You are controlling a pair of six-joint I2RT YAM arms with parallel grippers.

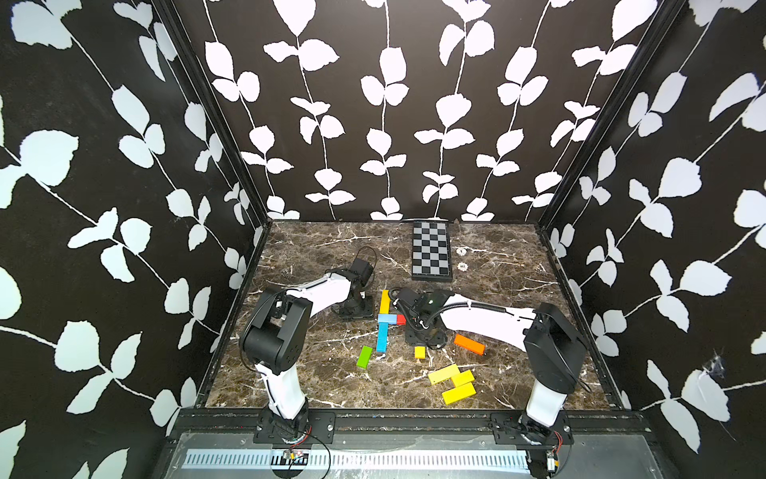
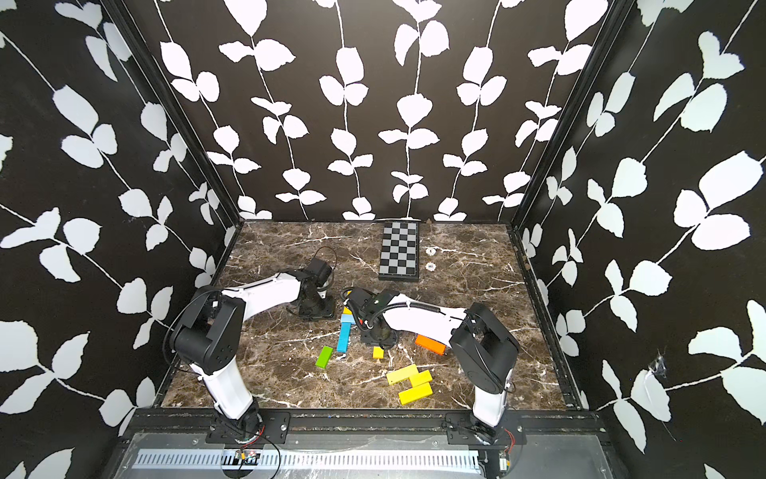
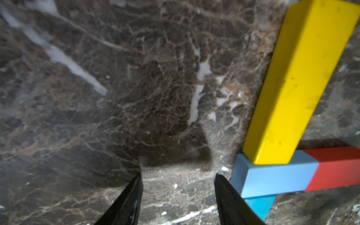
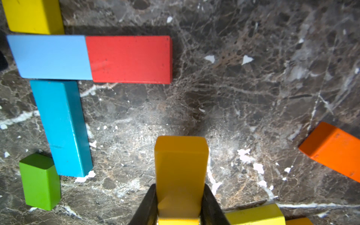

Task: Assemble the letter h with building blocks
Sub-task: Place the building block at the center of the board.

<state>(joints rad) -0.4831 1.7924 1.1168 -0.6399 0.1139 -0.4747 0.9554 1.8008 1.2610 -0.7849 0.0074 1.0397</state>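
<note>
Right pincer (image 4: pixel 179 196) clamps a long yellow block (image 4: pixel 181 161).

The tabletop (image 3: pixel 116 78) looks like polished brown marble, smooth, white-veined, with a faint sheen. The long yellow block (image 3: pixel 296 81) wears smooth satin paint flecked with small dark scuffs. The light blue block (image 4: pixel 50 56) and the red block (image 4: pixel 128 58) look matt, the red one with a pale rubbed patch. The blue block (image 4: pixel 62 126) is slightly shinier, with a fine scratch across it. The green block (image 4: pixel 40 181), the orange block (image 4: pixel 331 150) and the held yellow block (image 4: pixel 181 165) have smooth painted faces and softened edges. The fingers (image 3: pixel 126 202) of the left gripper (image 3: pixel 178 176) are matt black and finely ribbed. The checkered board (image 1: pixel 431 254) looks smooth and slightly glossy.
</note>
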